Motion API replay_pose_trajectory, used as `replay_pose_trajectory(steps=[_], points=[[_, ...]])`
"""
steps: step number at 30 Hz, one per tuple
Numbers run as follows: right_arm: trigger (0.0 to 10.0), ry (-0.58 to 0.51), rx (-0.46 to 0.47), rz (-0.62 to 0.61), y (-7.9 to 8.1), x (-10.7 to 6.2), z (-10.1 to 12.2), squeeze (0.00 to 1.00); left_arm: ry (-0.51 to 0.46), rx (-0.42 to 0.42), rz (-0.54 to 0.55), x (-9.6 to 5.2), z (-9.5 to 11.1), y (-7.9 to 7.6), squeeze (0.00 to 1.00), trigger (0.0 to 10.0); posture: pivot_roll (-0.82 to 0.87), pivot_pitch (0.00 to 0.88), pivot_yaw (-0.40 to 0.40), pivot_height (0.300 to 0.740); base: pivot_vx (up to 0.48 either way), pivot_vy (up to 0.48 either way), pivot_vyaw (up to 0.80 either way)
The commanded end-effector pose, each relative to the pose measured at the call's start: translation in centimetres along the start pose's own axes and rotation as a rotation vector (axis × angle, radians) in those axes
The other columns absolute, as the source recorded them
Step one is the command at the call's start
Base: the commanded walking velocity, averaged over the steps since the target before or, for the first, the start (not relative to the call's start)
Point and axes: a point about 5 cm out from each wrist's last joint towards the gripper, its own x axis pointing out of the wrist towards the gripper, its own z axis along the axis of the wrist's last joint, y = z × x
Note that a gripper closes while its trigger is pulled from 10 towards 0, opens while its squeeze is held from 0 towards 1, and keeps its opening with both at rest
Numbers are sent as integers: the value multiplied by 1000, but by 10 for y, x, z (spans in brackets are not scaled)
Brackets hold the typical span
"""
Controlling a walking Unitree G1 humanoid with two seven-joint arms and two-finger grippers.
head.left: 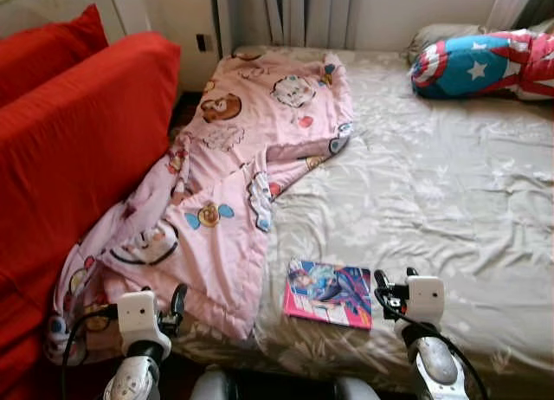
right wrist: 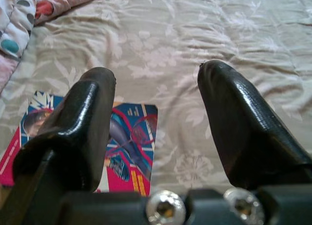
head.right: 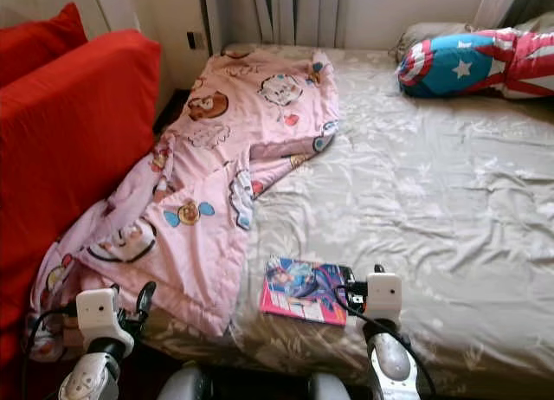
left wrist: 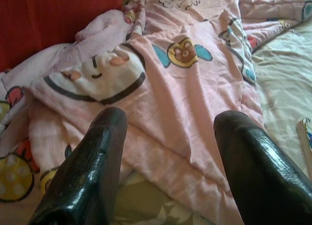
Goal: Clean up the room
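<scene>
a red sofa (head.left: 78,132) stands along the far left, hard against the bed. a pink cartoon-print blanket (head.left: 234,175) lies rumpled on the bed's left side, its lower corner spilling over the edge by the sofa. the left gripper (head.left: 177,303) hovers at that near corner, fingers (left wrist: 92,166) spread wide and holding nothing. a colourful comic book (head.left: 329,293) lies flat on the beige floral sheet (head.left: 433,192) near the front edge (just beside the blanket's hem). the right gripper (head.left: 381,287) hangs just right of the book, fingers (right wrist: 243,122) wide apart and empty. a star-shield pillow (head.left: 485,62) rests at the far right corner.
</scene>
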Motion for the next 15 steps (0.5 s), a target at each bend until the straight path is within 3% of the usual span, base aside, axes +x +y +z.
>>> replay_pose_trajectory(steps=[1,15], points=[[10000,34,-7,5,1,0,-4,0,12,-3,14,-2,-1,3,0,10000,-41,166,7,650,0,0,0],[10000,44,-5,10,6,1,-5,0,27,-1,17,-6,-2,4,0,10000,-26,187,13,650,0,0,0]])
